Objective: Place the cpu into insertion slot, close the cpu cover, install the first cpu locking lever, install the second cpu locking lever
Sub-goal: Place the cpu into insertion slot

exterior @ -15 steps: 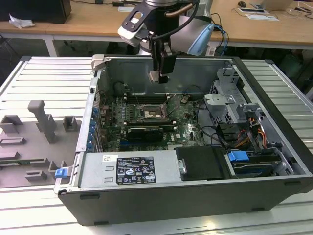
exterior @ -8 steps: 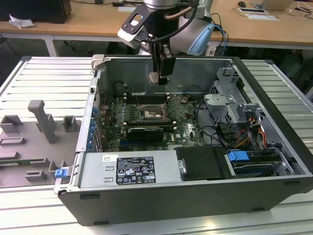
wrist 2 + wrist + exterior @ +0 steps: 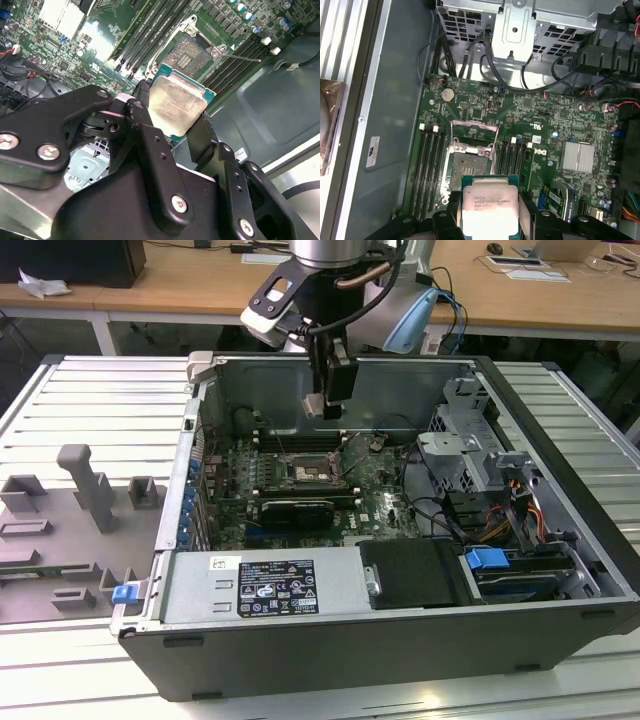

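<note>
My gripper (image 3: 324, 408) hangs inside the open computer case, shut on the cpu (image 3: 313, 406), a little above the insertion slot (image 3: 305, 469). In both wrist views the two black fingers (image 3: 145, 127) clamp opposite edges of the cpu (image 3: 177, 106) (image 3: 489, 207), its silvery face showing. The insertion slot (image 3: 469, 169) (image 3: 187, 53) lies bare on the green board, apart from the chip. The cpu cover (image 3: 474, 130) stands swung open at the slot's right side. A thin metal locking lever (image 3: 241, 58) sticks out beside the slot.
Long memory slots (image 3: 431, 165) flank the socket on both sides. A long black card (image 3: 295, 510) and a silver power supply (image 3: 260, 585) lie nearer the case front. The drive cage (image 3: 470, 455) and cables fill the exterior view's right. A grey fixture tray (image 3: 70, 520) sits outside.
</note>
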You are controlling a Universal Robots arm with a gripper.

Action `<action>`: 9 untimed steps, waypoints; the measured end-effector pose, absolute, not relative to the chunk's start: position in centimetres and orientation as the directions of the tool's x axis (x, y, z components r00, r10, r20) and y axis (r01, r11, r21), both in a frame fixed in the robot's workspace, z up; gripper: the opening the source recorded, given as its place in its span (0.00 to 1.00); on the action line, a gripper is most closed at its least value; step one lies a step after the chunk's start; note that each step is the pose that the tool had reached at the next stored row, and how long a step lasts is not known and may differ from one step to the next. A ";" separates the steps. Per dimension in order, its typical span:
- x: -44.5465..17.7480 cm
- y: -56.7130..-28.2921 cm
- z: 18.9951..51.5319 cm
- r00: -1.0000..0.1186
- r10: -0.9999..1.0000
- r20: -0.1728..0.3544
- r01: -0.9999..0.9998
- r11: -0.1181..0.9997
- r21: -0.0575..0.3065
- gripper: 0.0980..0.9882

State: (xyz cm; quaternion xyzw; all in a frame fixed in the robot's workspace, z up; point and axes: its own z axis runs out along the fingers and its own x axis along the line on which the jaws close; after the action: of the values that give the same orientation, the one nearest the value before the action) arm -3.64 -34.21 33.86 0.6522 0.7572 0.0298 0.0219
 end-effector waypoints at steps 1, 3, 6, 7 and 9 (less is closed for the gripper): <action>-3.6 -34.2 33.8 -0.142 0.990 0.006 0.987 0.141 0.074 0.50; -3.6 -34.2 33.6 -0.124 0.992 0.006 0.990 0.123 0.074 0.50; -3.6 -34.2 33.5 -0.099 0.995 0.006 0.992 0.099 0.074 0.50; -3.7 -34.1 33.3 -0.086 0.996 0.006 0.994 0.085 0.074 0.50; -3.6 -34.0 33.2 -0.076 0.997 0.006 0.994 0.076 0.074 0.50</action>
State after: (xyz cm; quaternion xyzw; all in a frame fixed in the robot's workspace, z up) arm -3.64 -33.99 33.17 0.6792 0.7330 0.0289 0.0229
